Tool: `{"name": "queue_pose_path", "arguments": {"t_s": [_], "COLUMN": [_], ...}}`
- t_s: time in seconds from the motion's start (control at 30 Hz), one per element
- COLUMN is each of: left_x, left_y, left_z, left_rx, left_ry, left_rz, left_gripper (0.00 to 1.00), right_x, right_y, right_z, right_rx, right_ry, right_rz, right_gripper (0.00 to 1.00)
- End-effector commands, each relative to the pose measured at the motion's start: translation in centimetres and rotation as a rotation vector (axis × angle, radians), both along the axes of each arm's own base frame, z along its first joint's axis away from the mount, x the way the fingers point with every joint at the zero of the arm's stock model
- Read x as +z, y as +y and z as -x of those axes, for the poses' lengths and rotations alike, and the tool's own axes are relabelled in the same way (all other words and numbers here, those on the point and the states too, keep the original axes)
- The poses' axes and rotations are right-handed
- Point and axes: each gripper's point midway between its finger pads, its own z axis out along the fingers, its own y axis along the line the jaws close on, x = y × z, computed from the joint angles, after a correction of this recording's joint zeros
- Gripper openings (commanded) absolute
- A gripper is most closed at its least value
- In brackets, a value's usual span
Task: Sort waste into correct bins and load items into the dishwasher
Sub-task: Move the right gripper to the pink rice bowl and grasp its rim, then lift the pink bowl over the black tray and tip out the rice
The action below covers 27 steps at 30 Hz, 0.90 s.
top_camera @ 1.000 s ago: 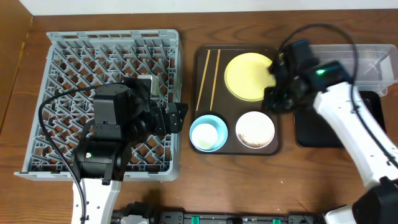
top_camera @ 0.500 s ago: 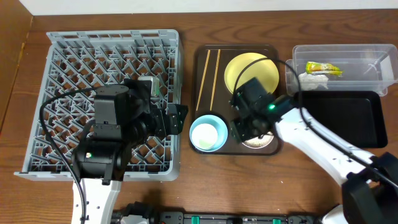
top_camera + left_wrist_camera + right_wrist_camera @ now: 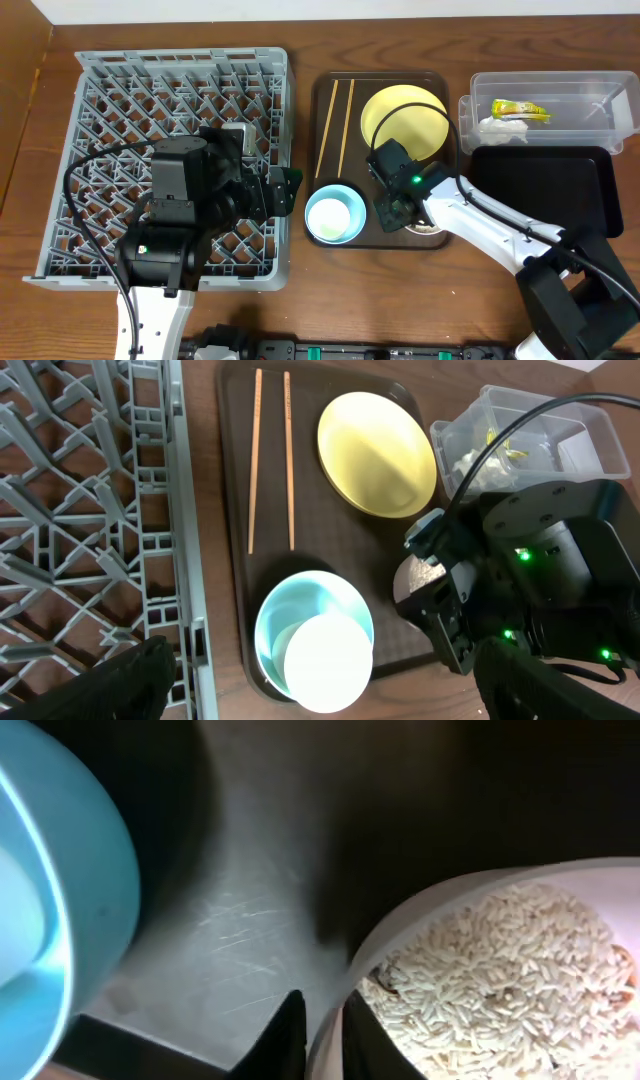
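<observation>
pinching the rim of the white bowl [image 3: 480,970], the right gripper [image 3: 318,1020] is clamped tight, while the left gripper [image 3: 325,678] is spread wide.

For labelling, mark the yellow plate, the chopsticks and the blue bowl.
yellow plate [image 3: 377,453], left wrist view, its centre.
chopsticks [image 3: 254,460], left wrist view, middle of left stick.
blue bowl [image 3: 305,595], left wrist view, bare inner wall.

No legible text or labels anywhere
</observation>
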Motion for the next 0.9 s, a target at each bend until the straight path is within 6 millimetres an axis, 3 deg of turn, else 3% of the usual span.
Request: {"name": "queue_pose_path", "arguments": {"t_s": [0.0, 0.13, 0.33, 0.6, 0.87], "left_x": [0.8, 0.8, 0.8, 0.8, 0.8], "left_y": [-0.1, -0.1, -0.1, -0.1, -0.1], "left_z": [-0.1, -0.1, -0.1, -0.1, -0.1], "left_rx": [-0.002, -0.002, -0.002, -0.002, -0.002], "left_ry": [-0.017, -0.017, -0.017, -0.017, -0.017], "left_rz": [0.009, 0.009, 0.009, 0.009, 0.009], "left_gripper": [0.96, 0.96, 0.96, 0.96, 0.96], "right_x": [-0.1, 1.1, 6.4, 13.3, 13.8], "right_y": [-0.3, 0.2, 1.0, -3.6, -10.0], "right_z": [-0.7, -1.2, -1.8, -2.5, -1.8], "right_rx": [-0.037, -0.116, -0.153, -0.225, -0.315], "right_ry": [-0.035, -0.024, 0.018, 0.014, 0.075], "right_rz": [0.020, -0.048, -0.328, -0.589, -0.702], "right_gripper": [0.01, 0.01, 0.01, 0.01, 0.01]}}
